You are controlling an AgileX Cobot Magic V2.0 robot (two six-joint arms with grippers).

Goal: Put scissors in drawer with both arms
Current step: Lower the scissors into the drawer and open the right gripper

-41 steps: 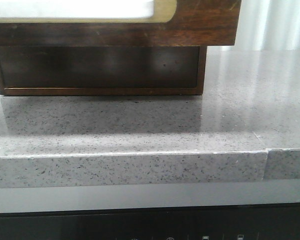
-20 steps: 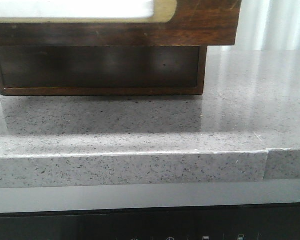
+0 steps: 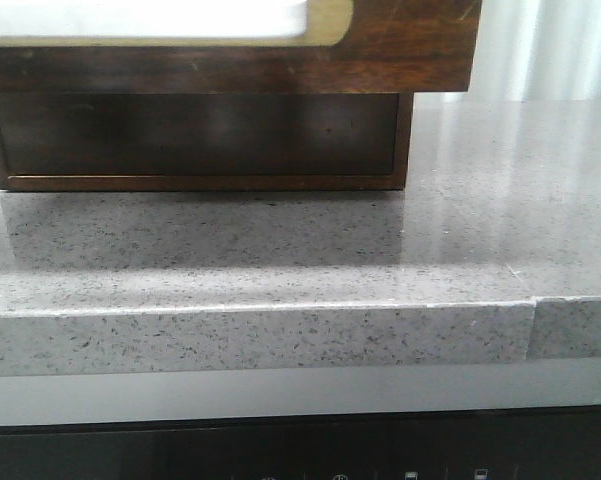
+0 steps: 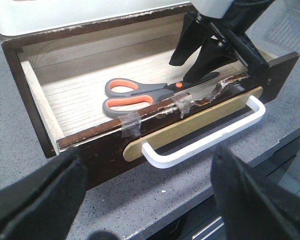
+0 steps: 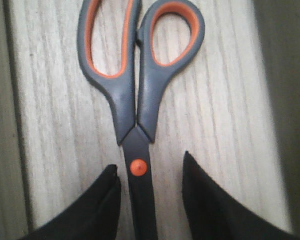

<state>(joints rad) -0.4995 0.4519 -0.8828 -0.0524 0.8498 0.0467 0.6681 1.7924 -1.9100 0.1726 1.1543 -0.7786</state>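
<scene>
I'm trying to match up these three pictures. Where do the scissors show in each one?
Front view: not in it.
Left wrist view: scissors lie flat in the open drawer, near its front.
Right wrist view: scissors fill the middle, blades between the open right gripper.
Shared landmark: the drawer's pale wooden floor.

The slim dark grey blades of the orange-lined scissors run out of sight between the black right gripper's fingers, tips cut off. The blurred left gripper shows only two fingers. The scratched dark brown wooden drawer is cropped above.
</scene>
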